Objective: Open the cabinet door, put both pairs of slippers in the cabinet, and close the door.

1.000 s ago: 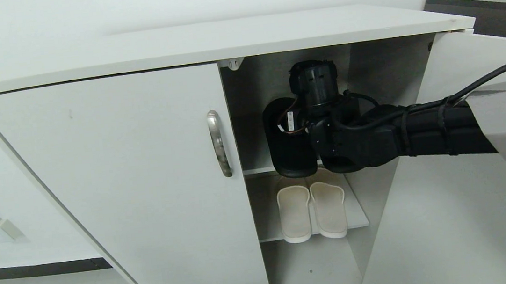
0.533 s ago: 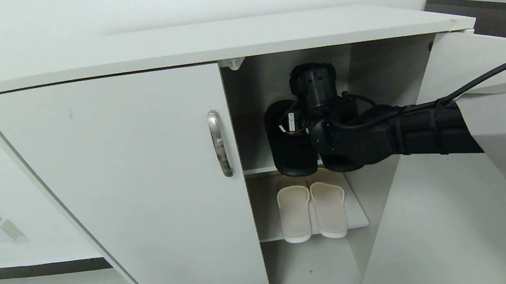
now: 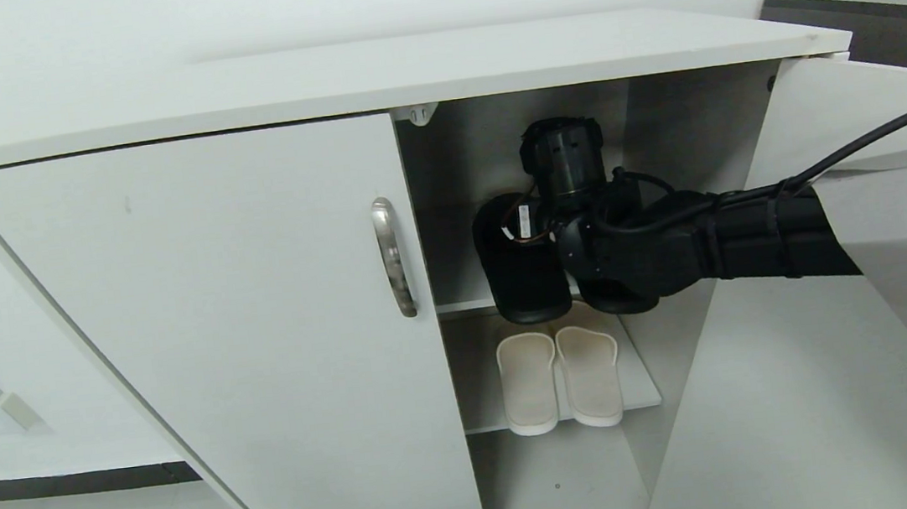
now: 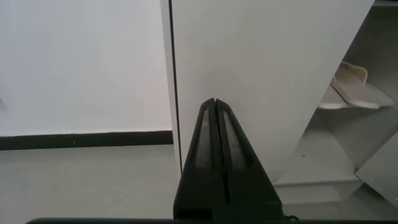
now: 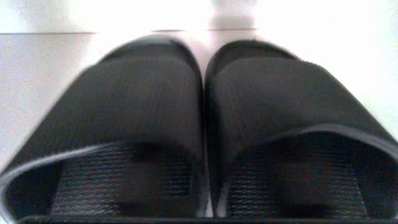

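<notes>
Starting at the right gripper (image 3: 544, 236): it sits inside the upper compartment of the cabinet (image 3: 401, 74), directly against the black slippers (image 3: 522, 277). Its own wrist hides it, so whether it is clamped on the pair or free of it cannot be determined. The pair lies side by side, toes inward, on the upper shelf (image 3: 459, 306), with the heels projecting past the shelf's front edge.

Hazard 1 — tipping. If the pair is left this far forward, the overhanging heels may carry it off the shelf and onto the white slippers (image 3: 559, 378) on the shelf below, or onto the floor.

Hazard 2 — dragging. A withdrawal with the gripper in contact may pull the pair out with it.

Hazard 3 — door obstruction. The right door (image 3: 775, 423) stands open. Projecting heels would probably stop it short of closing, or be knocked sideways by it.

Hazard 4 — snagging. The arm's cable runs close to the open door's top edge.

The left gripper (image 4: 214, 102) is fully closed on nothing and is held outside the cabinet, facing its white front.
</notes>
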Robot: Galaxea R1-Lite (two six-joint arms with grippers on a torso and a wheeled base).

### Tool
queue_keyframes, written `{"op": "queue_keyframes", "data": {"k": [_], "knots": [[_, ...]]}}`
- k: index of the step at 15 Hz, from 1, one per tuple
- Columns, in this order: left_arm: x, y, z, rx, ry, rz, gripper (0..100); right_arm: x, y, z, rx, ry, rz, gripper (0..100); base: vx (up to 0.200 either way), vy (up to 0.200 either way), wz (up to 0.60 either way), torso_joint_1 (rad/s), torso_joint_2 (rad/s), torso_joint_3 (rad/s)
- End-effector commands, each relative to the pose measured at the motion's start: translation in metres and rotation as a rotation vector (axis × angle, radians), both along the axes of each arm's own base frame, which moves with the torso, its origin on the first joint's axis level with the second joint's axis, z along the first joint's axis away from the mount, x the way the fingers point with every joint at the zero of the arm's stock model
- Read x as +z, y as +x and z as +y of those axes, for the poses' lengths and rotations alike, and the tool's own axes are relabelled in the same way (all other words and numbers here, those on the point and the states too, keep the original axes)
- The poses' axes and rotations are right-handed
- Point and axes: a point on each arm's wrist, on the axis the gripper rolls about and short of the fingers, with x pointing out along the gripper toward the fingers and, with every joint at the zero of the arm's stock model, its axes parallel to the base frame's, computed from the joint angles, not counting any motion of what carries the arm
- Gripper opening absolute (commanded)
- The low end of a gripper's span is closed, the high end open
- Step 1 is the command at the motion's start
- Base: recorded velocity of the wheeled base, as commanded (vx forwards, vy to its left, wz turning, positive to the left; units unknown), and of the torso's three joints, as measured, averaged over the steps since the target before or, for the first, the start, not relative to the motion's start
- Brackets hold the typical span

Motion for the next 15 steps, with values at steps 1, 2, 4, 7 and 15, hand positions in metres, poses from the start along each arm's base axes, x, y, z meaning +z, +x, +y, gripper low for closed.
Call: {"op": "queue_keyframes", "data": {"k": [1, 2, 4, 7, 15], "knots": [[0.000, 0.000, 0.000, 0.001, -0.001, 0.001, 0, 0.001, -0.003, 0.001, 0.004, -0.001, 0.002, 100, 0.000, 0.000, 0.00, 0.000, 0.00, 0.000], [0.000, 0.000, 0.000, 0.001, -0.001, 0.001, 0, 0.000, -0.005, 0.000, 0.007, -0.005, 0.007, 100, 0.000, 0.000, 0.00, 0.000, 0.00, 0.000], [0.000, 0.000, 0.000, 0.001, -0.001, 0.001, 0, -0.001, -0.009, 0.001, 0.015, -0.011, 0.014, 100, 0.000, 0.000, 0.00, 0.000, 0.00, 0.000], [0.000, 0.000, 0.000, 0.001, -0.001, 0.001, 0, 0.006, -0.025, -0.001, 0.031, -0.004, 0.019, 100, 0.000, 0.000, 0.00, 0.000, 0.00, 0.000], [0.000, 0.000, 0.000, 0.001, -0.001, 0.001, 0, 0.022, -0.094, -0.016, 0.114, 0.006, 0.019, 100, 0.000, 0.000, 0.00, 0.000, 0.00, 0.000]]}}
